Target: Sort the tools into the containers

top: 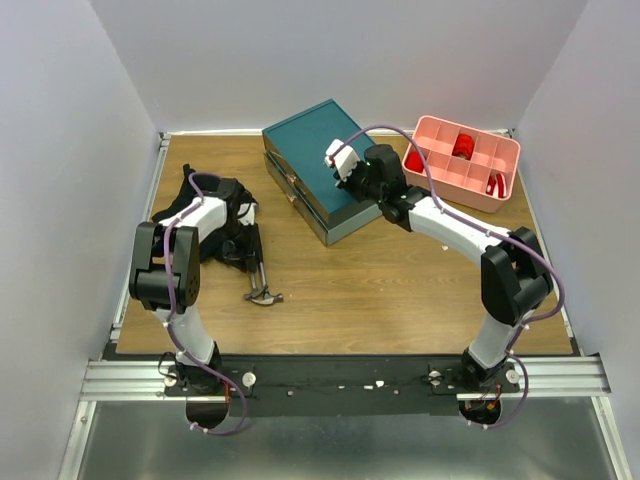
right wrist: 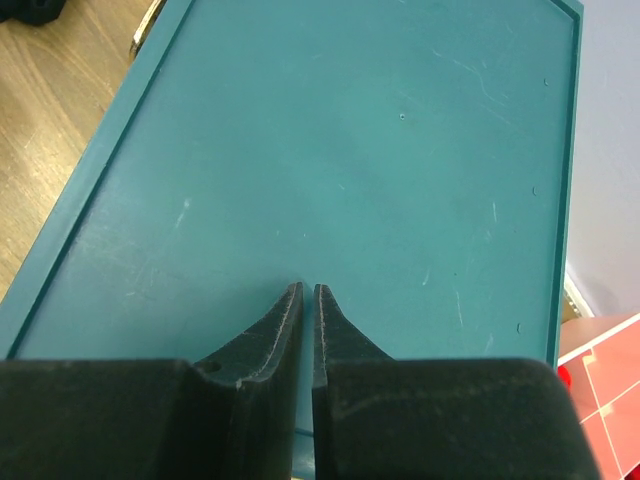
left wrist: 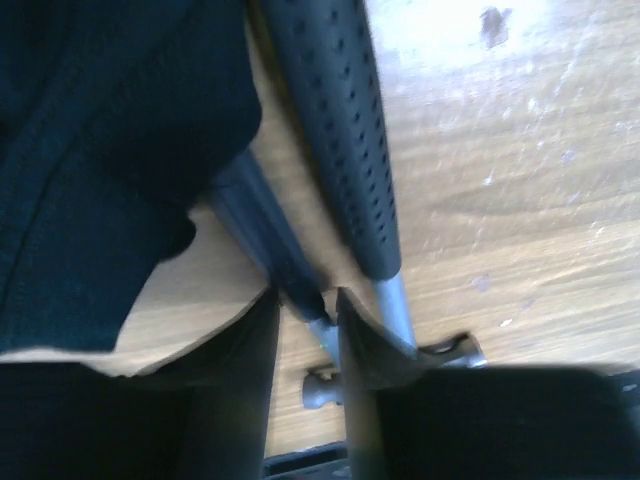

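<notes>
At nine o'clock on the brown wooden table (top: 380,290) the left gripper (left wrist: 307,300) stood about a quarter open astride a slim dark-handled steel-headed hammer (left wrist: 255,215), whether it gripped I could not tell; at twelve o'clock the right gripper (right wrist: 308,290), jaws nearly touching and empty, hung over the large dark teal rectangular drawer box (right wrist: 350,150).

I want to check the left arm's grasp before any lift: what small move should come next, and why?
Probably close the left gripper fully. In the left wrist view its jaws straddle the slim dark-handled hammer near the end of its grip, apparently not clamped yet. The second hammer with the perforated black grip lies just outside the jaws, so closing should catch only one.
</notes>
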`<state>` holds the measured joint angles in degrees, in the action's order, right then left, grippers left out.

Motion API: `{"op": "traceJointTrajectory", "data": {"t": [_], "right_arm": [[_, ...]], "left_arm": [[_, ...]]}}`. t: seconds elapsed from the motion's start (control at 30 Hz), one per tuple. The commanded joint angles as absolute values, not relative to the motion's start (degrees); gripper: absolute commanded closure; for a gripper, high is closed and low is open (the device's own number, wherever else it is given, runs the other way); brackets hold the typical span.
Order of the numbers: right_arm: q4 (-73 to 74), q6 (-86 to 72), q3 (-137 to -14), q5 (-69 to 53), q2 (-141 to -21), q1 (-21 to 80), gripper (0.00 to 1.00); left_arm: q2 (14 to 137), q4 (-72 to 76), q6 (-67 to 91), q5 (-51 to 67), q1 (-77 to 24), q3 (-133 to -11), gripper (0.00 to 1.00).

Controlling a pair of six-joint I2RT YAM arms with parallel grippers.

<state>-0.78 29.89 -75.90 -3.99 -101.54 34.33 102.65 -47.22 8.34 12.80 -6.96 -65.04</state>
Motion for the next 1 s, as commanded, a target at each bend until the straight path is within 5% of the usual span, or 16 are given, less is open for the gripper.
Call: {"op": "traceJointTrajectory", "data": {"t": [0.0, 0.03, 0.4, 0.73, 0.97], "right_arm": [[11.08, 30.5, -70.75, -3.16, -103.01, 34.81, 0.82], [11.07, 30.5, -70.49, -3.08, -102.75, 34.8, 0.82], [11.51, 30.5, -70.4, -2.37, -102.13, 34.89, 0.82], [5.1, 29.79, -69.6, 10.36, -97.92, 33.31, 0.86], [5.97, 32.16, -73.29, 15.46, -93.96, 29.01, 0.79]], "left_arm": [[105.03, -48.07, 7.39, 13.62, -7.56, -67.5, 0.94], [104.25, -49.9, 6.16, 13.8, -7.56, -67.85, 1.0], [96.24, -51.78, 13.34, 37.6, -5.36, -82.08, 1.0], [109.13, -0.33, 52.86, 53.0, -6.85, -97.63, 1.0], [118.99, 8.95, 58.87, 50.28, -12.82, -108.88, 1.0]]}}
